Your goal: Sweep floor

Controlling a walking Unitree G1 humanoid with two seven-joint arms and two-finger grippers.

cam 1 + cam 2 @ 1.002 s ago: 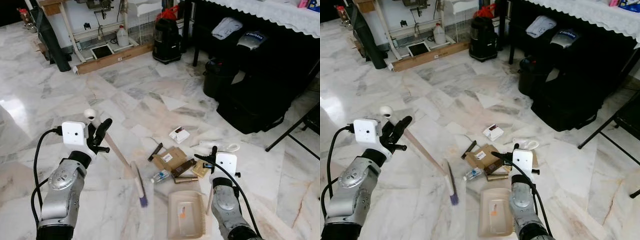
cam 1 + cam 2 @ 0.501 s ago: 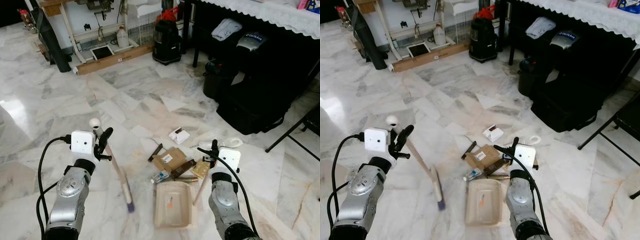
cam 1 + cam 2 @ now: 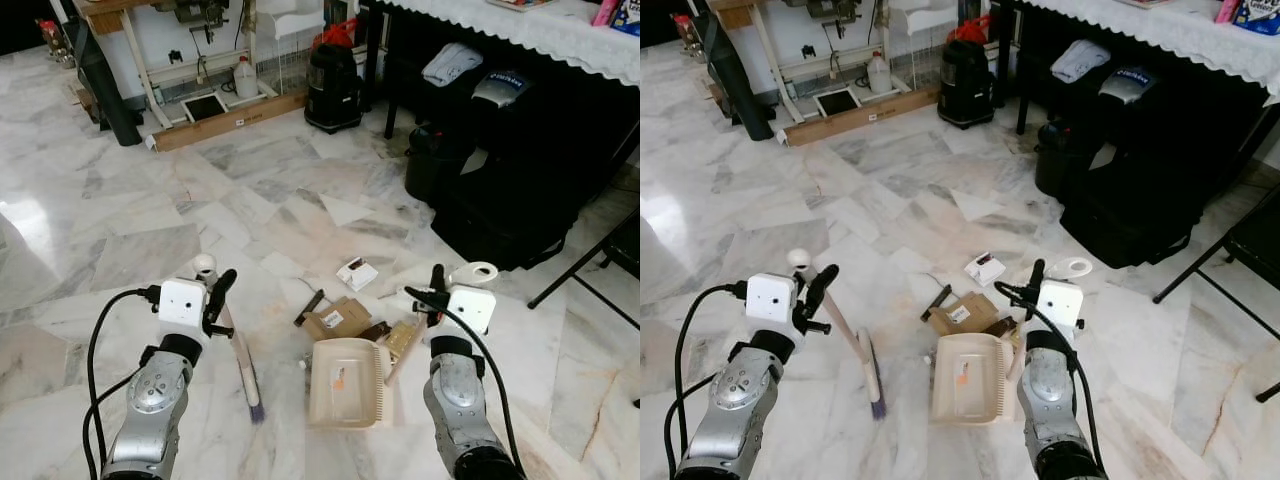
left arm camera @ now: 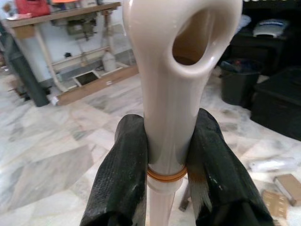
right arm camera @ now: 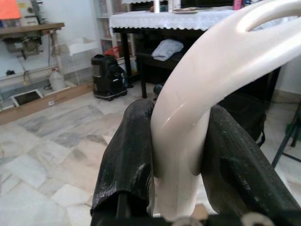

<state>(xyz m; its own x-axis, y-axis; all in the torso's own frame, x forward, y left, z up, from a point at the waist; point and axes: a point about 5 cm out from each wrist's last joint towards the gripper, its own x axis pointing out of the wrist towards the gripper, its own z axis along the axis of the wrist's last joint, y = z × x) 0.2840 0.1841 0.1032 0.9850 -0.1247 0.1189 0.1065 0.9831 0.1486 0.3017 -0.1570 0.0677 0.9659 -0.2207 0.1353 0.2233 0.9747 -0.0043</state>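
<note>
The left gripper [image 4: 167, 162] is clamped around the handle of the cream plastic brush [image 3: 243, 370], bristles on the marble floor [image 3: 120, 240]. Right gripper [image 5: 176, 165] clasps the cream plastic dustpan [image 3: 345, 382], flat beside the brush. Just beyond lie brown cardboard scraps [image 3: 338, 318]

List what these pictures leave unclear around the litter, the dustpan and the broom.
- Litter: the dustpan covers its near edge in the left eye view, so what lies under or behind the pan is hidden.
- Orange speck in the pan: too small to identify.
- Broom bristles: too small to tell whether they touch the floor.
- Left hand and right hand: the handles they clamp block the floor beyond in both wrist views.
</note>
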